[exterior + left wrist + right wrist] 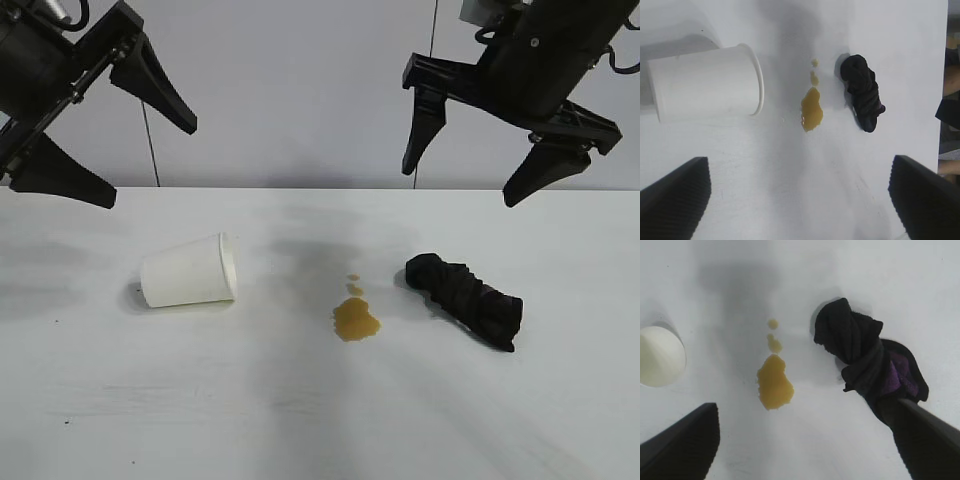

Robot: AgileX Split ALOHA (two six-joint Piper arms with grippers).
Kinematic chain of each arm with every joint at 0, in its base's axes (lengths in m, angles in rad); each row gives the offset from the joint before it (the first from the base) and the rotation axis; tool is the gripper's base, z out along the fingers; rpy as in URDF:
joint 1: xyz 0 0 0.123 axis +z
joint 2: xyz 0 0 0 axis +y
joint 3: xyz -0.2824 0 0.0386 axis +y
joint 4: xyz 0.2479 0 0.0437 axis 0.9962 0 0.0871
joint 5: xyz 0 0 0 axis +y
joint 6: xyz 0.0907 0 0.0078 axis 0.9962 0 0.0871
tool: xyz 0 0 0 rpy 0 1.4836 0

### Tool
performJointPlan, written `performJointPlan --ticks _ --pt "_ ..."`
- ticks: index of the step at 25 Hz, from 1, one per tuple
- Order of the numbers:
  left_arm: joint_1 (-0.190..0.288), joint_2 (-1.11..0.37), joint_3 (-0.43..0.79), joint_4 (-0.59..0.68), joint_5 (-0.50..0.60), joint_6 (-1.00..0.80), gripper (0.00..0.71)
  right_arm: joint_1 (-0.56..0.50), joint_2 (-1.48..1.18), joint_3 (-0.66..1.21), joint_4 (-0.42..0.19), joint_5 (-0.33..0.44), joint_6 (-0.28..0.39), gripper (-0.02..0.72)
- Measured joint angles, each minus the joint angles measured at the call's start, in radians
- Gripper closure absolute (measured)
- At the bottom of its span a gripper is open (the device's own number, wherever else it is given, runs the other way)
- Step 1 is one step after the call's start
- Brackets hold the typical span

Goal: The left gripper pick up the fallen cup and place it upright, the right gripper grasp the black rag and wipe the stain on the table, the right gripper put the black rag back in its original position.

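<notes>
Left pincer [105,135]: hangs in the air at the exterior view's upper left, above the desk and behind the cup; its two long pointed fingers stand wide apart and hold nothing.
Right pincer [465,170]: hangs at the upper right, above and behind the rag; its two fingers are spread wide, and nothing is between them.
Paper cup [190,271]: white, lying on its side on the left part of the desk, its rolled rim turned toward the stain and its base toward the desk's left edge; no pincer touches it.
Stain [355,319]: amber-brown blotch near the middle of the desk, with two small droplets just behind it; it lies between the cup and the rag, apart from both.
Black rag [466,299]: crumpled and twisted into a long bundle, lying on the desk to the right of the stain, near it but not touching; the right wrist view shows a purple patch in its folds.
Desk [320,420]: flat and white, with faint grey smudges and shadows.
</notes>
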Motion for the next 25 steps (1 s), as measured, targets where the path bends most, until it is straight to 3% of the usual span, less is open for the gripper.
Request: performJointPlan --ticks 21,25 --pt "0.0 0.0 0.0 0.0 -0.005 0.0 0.016 0.0 0.0 0.0 0.0 -0.002 0.0 0.051" --pt "0.0 0.002 -0.017 0.036 0.039 0.043 0.016 0.0 0.0 0.0 0.0 -0.002 0.0 0.051"
